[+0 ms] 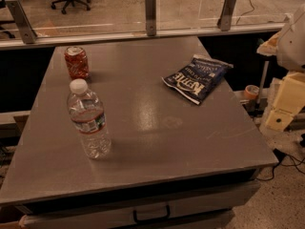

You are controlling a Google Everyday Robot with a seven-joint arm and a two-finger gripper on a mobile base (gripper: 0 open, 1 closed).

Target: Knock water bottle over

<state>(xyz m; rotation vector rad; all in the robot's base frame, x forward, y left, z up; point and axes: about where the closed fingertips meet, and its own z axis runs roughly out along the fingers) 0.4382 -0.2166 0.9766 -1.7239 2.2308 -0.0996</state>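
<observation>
Toward eight o'clock on the table (157, 142), the water bottle (88, 120) is standing upright, apart from the soda can (76, 62) at eleven, so nothing is crowding its fall. The gripper (285, 104) is hanging off-table at three o'clock (open or closed, I cannot tell).

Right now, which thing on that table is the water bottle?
Look at the grey table, left side, toward the front. The water bottle stands upright there, in front of the red soda can, far from the gripper off the right edge. It is clear, ribbed, white-capped and taller than the can.
</observation>
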